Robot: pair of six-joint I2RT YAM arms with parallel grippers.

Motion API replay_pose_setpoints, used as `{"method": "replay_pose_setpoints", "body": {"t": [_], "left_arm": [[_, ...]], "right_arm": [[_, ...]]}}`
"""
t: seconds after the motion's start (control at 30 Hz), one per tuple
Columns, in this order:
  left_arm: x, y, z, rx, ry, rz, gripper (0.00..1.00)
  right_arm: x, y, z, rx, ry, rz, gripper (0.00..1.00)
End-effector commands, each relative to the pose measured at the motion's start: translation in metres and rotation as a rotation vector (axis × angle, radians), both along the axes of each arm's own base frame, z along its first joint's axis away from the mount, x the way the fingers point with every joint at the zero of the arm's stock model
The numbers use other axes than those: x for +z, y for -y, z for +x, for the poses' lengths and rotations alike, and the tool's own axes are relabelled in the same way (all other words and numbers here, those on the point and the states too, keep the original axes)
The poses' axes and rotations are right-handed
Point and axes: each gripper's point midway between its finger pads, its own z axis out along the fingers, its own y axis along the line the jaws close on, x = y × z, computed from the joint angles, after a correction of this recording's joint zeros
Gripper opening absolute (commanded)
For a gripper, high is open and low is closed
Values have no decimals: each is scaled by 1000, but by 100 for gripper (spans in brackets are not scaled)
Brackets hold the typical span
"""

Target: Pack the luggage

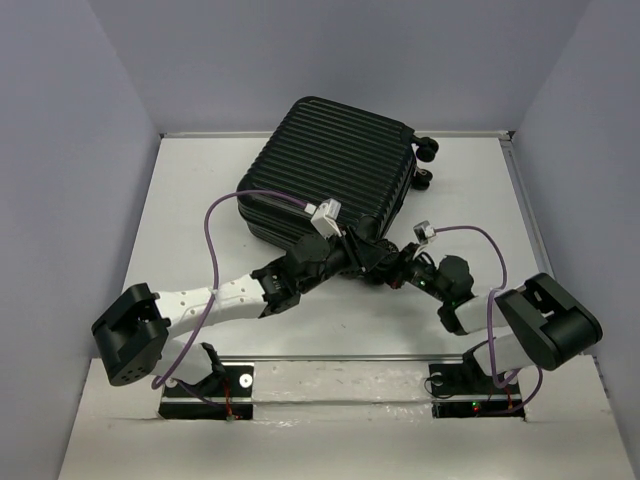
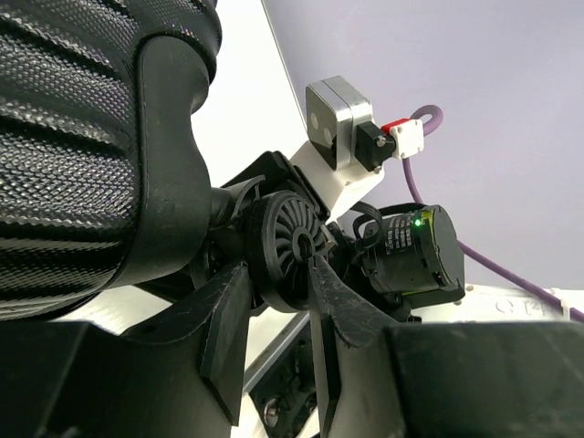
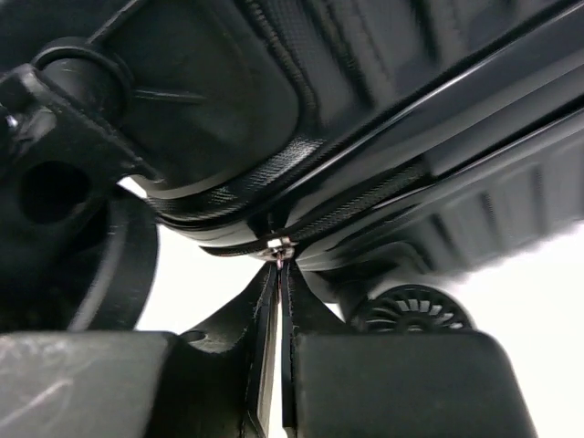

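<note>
Luggage (image 1: 325, 165) lying closed mid-table, seam running along its near edge, both arms at that edge. Left gripper (image 2: 278, 301) clamped on a wheel (image 2: 290, 251) there. Right gripper (image 3: 276, 274) pinched shut on the zipper pull (image 3: 276, 246) (nearer arm for zipping along the seam).

Even, soft overhead light fills the top view; the white desk (image 1: 200, 220) looks bright, with faint shadows under the arms. The black luggage (image 1: 330, 165) shows pale sheen along its ribs. The right wrist view is dark and blurred up close — the desk behind is washed out to white.
</note>
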Motion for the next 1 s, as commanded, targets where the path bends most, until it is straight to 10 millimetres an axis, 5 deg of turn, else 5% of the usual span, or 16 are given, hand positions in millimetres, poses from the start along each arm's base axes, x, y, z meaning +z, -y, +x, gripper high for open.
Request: {"method": "replay_pose_setpoints", "body": {"t": [0.0,0.37,0.43,0.53,0.73,0.83,0.87,0.9,0.97], "left_arm": [[78,9,4,8,132,-223,6],[147,64,21,-81,245,-254,6],[144,82,19,-146,240,-243,6],[173,101,23,-182,277,-262,6],[176,126,11,-295,260,-237,6],[173,119,2,-311,294,-158,55],[171,106,1,-306,338,-73,80],[157,102,7,-294,346,2,87],[166,63,12,-201,393,93,93]], "right_arm": [[110,-4,-8,35,385,242,7],[67,-26,-60,-40,237,209,7],[69,-35,-65,-56,252,195,7],[79,-54,-81,-66,285,193,7],[76,-74,-69,-139,259,147,7],[65,-68,-56,-222,221,146,7],[60,-67,-55,-233,201,146,7],[57,-66,-56,-233,192,139,7],[51,-64,-55,-239,177,122,7]]}}
